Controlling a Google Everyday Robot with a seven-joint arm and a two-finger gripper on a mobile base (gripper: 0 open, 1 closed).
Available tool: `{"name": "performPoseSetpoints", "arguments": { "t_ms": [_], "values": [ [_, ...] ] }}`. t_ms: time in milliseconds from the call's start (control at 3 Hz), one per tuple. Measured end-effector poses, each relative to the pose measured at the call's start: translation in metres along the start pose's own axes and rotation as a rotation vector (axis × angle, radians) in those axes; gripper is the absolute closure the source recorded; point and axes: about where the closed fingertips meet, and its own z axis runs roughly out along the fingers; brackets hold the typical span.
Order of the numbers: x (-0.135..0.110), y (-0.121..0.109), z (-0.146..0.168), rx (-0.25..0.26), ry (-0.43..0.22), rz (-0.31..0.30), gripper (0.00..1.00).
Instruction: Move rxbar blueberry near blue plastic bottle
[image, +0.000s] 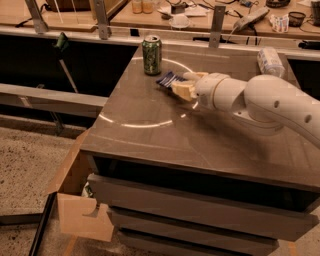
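Note:
The rxbar blueberry (167, 79), a dark blue wrapper with white print, sits at the far middle of the grey table (150, 135), just right of a green soda can. My gripper (182, 83) reaches in from the right and is shut on the bar's right end, between tan fingers (183, 91). The bar's left end sticks out toward the can. The blue plastic bottle (270, 61), clear with a pale label, lies at the table's far right edge, well right of the gripper and behind my white arm (260, 102).
A green soda can (151, 54) stands upright at the far edge, close to the left of the bar. A workbench with clutter (180, 20) runs behind the table. A cardboard box (75, 200) sits on the floor at the lower left.

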Motion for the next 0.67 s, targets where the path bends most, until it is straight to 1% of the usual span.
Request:
{"name": "performPoseSetpoints", "arguments": {
  "t_ms": [333, 667],
  "values": [
    [-0.009, -0.011, -0.046, 0.169, -0.033, -0.005, 1.00],
    [-0.007, -0.031, -0.091, 0.349, -0.031, -0.010, 1.00]
  ]
}}
